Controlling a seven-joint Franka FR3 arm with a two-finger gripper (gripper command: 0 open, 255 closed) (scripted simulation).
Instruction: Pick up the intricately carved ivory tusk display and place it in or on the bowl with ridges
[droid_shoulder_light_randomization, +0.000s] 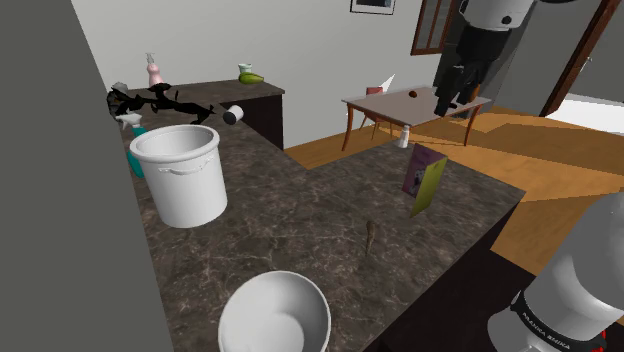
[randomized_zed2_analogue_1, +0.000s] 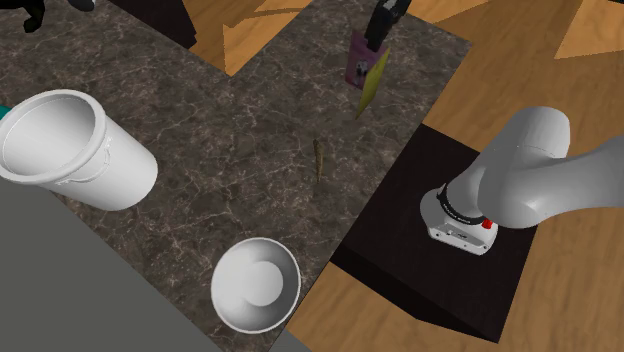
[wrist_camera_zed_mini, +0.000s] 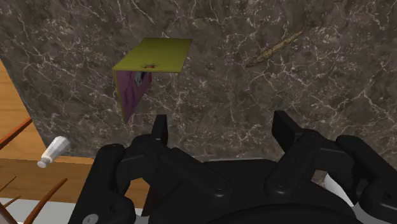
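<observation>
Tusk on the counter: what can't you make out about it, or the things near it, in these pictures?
Tusk: too small in all three views; carving cannot be made out.
Bowl: cut off by the shoulder view's bottom edge; ridges not discernible in either exterior view.
Box: print too small to read, wrist view.

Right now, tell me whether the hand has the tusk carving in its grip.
No: the tusk carving lies flat on the dark veined counter, apart from the open, empty hand.
</observation>
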